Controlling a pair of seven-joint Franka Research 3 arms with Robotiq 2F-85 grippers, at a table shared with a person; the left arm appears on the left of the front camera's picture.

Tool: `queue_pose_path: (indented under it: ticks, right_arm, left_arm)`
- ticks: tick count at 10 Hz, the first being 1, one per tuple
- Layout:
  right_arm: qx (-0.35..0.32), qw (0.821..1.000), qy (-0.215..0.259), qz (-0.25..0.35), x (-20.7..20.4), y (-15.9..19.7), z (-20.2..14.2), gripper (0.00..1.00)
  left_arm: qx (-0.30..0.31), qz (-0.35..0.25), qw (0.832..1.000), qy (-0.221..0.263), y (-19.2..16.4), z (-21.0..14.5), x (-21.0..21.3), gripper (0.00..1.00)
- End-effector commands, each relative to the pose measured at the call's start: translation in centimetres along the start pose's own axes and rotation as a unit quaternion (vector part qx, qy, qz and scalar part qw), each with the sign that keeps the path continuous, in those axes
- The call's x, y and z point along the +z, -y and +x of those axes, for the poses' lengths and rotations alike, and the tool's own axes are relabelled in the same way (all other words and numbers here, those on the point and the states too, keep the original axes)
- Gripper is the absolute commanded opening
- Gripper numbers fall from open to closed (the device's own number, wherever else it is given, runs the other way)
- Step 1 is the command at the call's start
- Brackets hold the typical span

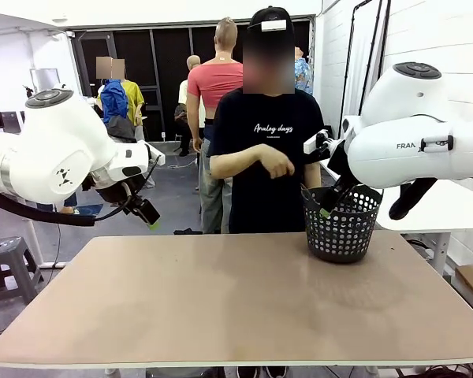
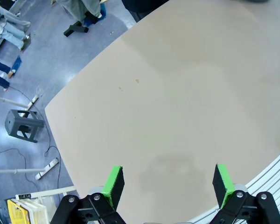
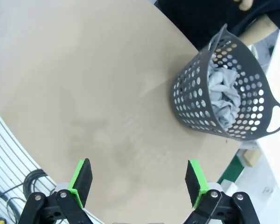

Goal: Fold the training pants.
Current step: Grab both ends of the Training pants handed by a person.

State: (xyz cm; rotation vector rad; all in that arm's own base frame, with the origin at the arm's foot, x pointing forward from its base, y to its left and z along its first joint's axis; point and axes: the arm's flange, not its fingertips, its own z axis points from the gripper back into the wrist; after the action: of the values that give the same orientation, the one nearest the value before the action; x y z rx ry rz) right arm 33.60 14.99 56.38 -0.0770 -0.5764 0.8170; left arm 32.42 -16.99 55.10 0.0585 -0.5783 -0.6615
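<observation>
lying in the basket [image 3: 191, 109], training pants [image 3: 222, 91] are beyond the right pincer [image 3: 138, 169].

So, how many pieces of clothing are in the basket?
1 that I can see: the grey training pants, crumpled inside the black basket on the far right part of the table. Others may be hidden beneath them.
</observation>
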Motion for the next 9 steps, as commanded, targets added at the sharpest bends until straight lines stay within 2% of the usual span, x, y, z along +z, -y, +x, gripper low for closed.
queue_pose_path:
  ticks: [1, 9]
  right_arm:
    - [0.006, 1.0, -0.017, -0.008, 0.39, 0.04, -0.04, 1.0]
    - [0.001, 1.0, -0.004, 0.0, 0.08, -0.03, -0.05, 1.0]
  left_arm:
    - [0.011, 0.009, 1.0, -0.01, -0.09, 0.21, 0.91, 1.0]
    - [0.001, 0.0, 1.0, -0.003, -0.06, 0.03, 0.25, 1.0]
